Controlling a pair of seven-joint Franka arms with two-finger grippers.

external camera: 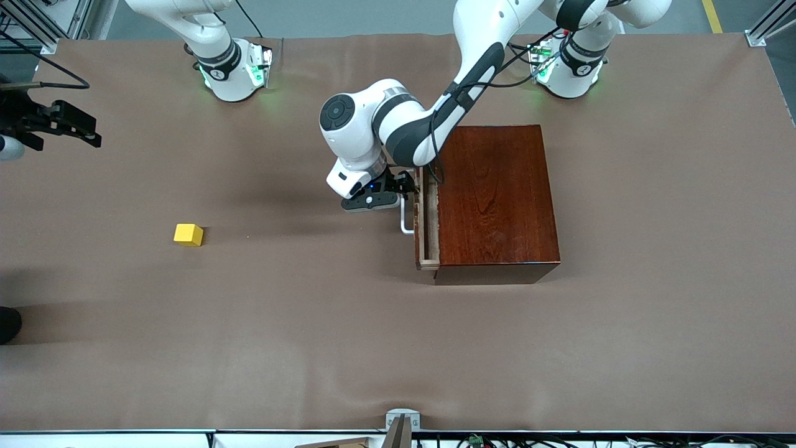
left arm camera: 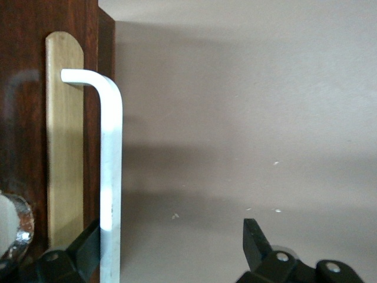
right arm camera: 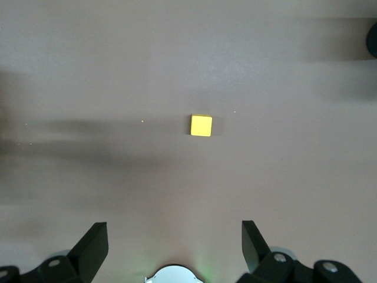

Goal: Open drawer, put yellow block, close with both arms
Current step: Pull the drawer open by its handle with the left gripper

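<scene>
While left claw (left arm camera: pixel 171 247) straddles handle (left arm camera: pixel 111 171) spread, right claw (right arm camera: pixel 175 244) hangs spread over yellow block (right arm camera: pixel 201 125).

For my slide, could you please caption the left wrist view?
Left gripper with open fingers straddling the drawer's white handle.
</scene>
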